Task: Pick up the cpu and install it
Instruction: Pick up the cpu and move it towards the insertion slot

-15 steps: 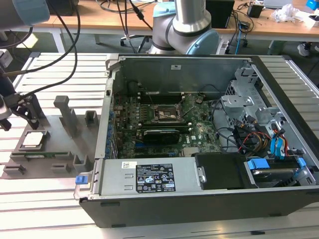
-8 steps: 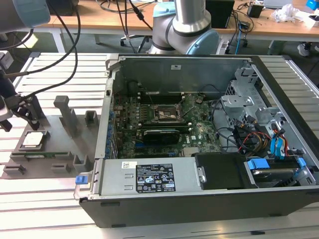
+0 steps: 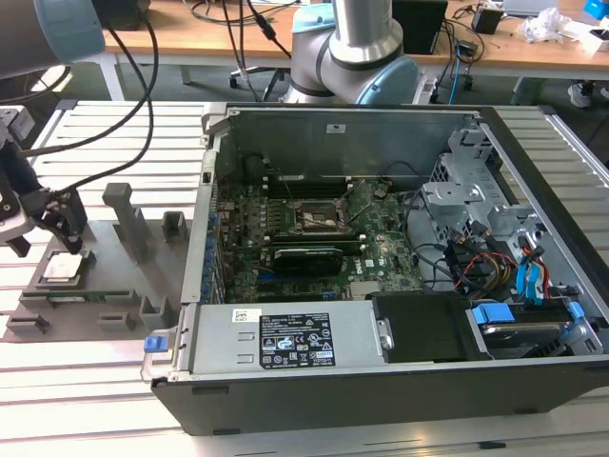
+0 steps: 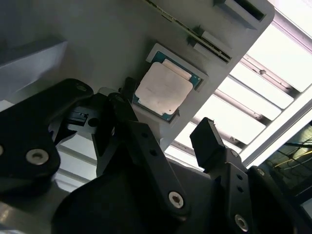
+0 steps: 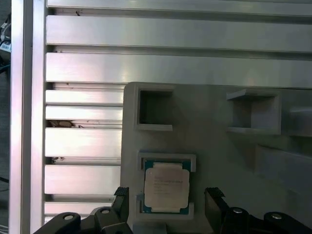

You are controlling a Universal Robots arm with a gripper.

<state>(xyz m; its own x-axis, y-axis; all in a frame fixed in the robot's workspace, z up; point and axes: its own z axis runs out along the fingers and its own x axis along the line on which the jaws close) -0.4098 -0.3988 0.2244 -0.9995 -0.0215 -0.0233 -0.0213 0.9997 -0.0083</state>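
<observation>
First wrist view: I see the gripper (image 5: 168, 195) open, straddling the cpu (image 5: 166, 186).
Cpu: seated in the grey tray (image 5: 219, 161), seemingly untouched.

An open black computer case (image 3: 381, 409) lies on a slatted metal desk (image 3: 86, 390), its green motherboard (image 3: 381, 243), long black expansion card (image 3: 306, 257) and labelled power supply (image 3: 285, 343) exposed. A grey fixture plate (image 3: 105, 262) sits beside it at the exterior view's left.

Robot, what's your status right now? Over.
Gripper open, straddling the cpu. Cpu flat in grey holder, not gripped. No obstruction seen.
</observation>
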